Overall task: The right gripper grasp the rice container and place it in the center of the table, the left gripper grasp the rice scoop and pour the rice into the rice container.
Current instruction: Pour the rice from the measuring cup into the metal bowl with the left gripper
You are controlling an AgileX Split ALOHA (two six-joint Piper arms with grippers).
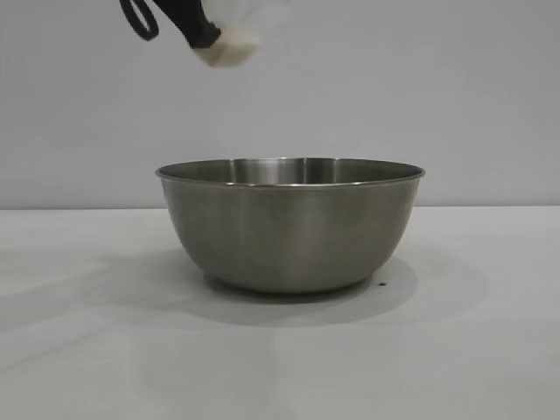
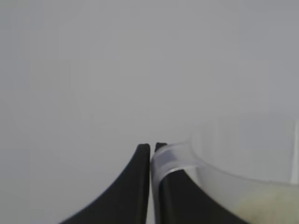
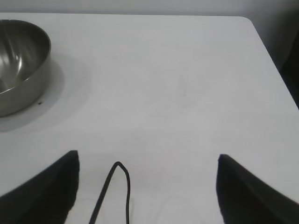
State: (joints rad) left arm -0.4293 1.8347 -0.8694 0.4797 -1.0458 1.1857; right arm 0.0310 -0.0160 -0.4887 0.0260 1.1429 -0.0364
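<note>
1. The steel bowl (image 1: 290, 226) stands upright in the middle of the white counter (image 1: 87, 350), empty as far as the outside view shows.
2. The left hand (image 1: 206, 35) is high in the air above the bowl's left side, well clear of its rim. Its two fingers (image 2: 135, 186) are pressed together on the looped handle of the plastic cup (image 2: 233, 182).
3. In the outside view the cup (image 1: 234, 44) is tilted just beside the fingertips, with white rice (image 1: 229, 54) heaped at its lower end.
4. The left wrist view shows rice (image 2: 266, 207) lying inside the cup.
5. The right hand (image 3: 147, 186) is low over the counter (image 3: 187, 93), its fingers wide apart and holding nothing, well to the side of the bowl (image 3: 21, 60). A thin black cable (image 3: 117, 191) lies between its fingers.
</note>
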